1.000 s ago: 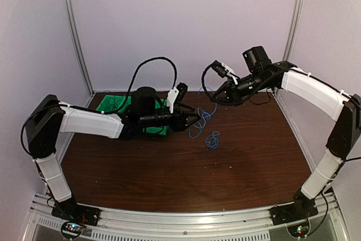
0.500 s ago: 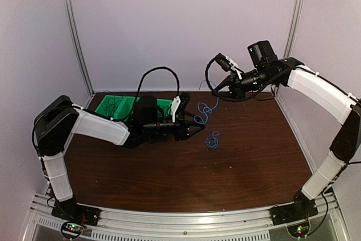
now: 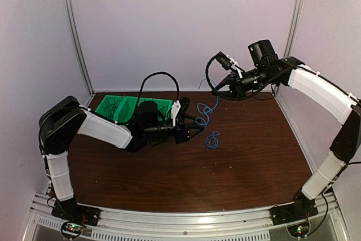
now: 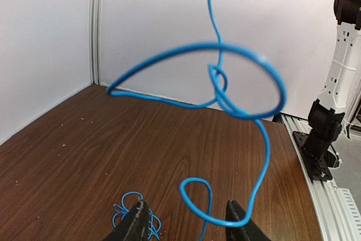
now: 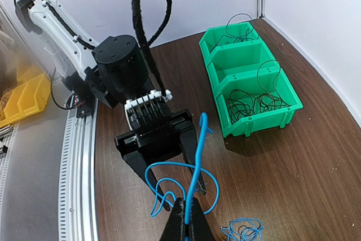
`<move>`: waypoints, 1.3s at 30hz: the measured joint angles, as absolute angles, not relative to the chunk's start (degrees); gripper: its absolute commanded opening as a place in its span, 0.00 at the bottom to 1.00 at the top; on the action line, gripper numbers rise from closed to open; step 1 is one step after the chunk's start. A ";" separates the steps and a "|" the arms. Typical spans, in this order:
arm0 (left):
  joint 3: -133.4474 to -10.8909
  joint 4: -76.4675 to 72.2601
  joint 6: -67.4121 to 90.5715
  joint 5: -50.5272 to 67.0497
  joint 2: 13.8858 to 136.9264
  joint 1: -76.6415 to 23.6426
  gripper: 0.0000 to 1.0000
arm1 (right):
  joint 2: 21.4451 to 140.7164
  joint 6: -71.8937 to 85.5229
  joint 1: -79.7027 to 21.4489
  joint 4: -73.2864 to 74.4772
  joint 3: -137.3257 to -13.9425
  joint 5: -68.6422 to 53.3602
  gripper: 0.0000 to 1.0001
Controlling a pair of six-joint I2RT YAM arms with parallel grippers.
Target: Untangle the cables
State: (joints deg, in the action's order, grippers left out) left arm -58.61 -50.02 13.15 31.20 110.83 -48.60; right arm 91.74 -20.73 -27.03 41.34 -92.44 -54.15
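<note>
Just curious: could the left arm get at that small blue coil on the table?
Probably yes: the coil lies uncovered near the open left pincer, though a hanging cable dangles close.

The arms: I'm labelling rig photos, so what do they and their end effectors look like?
The left arm and right arm have white covers on the long links and black joints. A thick black sleeved cable loops above each wrist. The left end effector and right end effector are black with two tapering fingers.

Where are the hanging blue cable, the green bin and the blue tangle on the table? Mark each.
hanging blue cable (image 4: 219,83), left wrist view, its knot.
green bin (image 5: 265,119), right wrist view, near wall.
blue tangle (image 3: 212,140), top view, its middle.
</note>
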 measured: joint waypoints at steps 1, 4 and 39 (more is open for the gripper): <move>-58.61 -50.33 13.28 31.09 111.31 -48.60 0.42 | 91.70 -20.64 -27.03 41.34 -92.44 -54.22 0.01; -58.61 -51.09 13.47 31.05 112.01 -48.60 0.42 | 91.53 -20.56 -27.03 41.34 -92.44 -54.24 0.01; -63.68 -63.64 26.72 38.46 120.46 -49.84 0.00 | 91.11 -19.31 -26.28 39.59 -92.42 -54.92 0.01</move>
